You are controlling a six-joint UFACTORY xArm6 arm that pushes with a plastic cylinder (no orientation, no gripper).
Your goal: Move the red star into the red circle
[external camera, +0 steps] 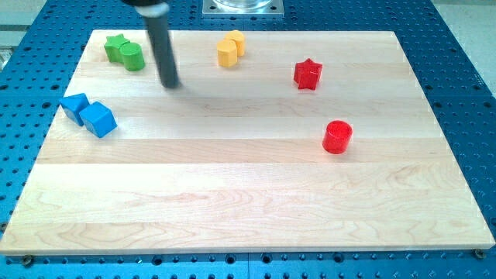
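The red star (308, 74) lies on the wooden board at the view's upper right. The red circle (337, 136), a short cylinder, stands below it and a little to the right, with a clear gap between them. My tip (170, 84) rests on the board at the upper left, far to the left of the red star, between the green blocks and the yellow blocks. It touches no block.
A green star (116, 46) and a green cylinder (133, 56) sit together at the top left. Two yellow blocks (230, 49) touch at the top middle. Two blue blocks (88, 115) touch at the left edge. The wooden board (248, 201) lies on a blue perforated table.
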